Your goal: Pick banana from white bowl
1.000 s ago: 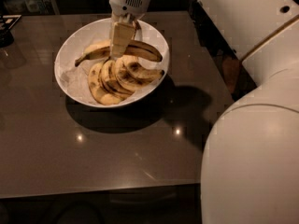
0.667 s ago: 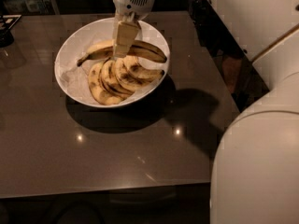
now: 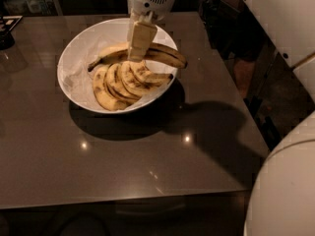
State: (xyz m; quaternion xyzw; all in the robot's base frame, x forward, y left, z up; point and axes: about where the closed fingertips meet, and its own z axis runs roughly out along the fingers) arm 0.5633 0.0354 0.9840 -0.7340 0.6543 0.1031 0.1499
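The long banana (image 3: 165, 55), yellow with brown streaks, lies across the back of the white bowl (image 3: 78, 53); its right tip juts past the bowl's rim. My gripper (image 3: 140, 42) comes down from above onto the banana's middle, its cream fingers (image 3: 141, 36) shut around it. A bunch of shorter bananas (image 3: 123, 82) fills the front of the bowl, just below the gripper.
The bowl stands on a dark glossy table (image 3: 147, 156). A dark object (image 3: 7, 33) sits at the table's far left edge. My white body (image 3: 285, 191) fills the lower right, and my arm (image 3: 275, 18) crosses the upper right. The floor drops off right of the table.
The long banana's right tip has moved right, past the bowl's rim, with the gripper on it. The view has not shifted.
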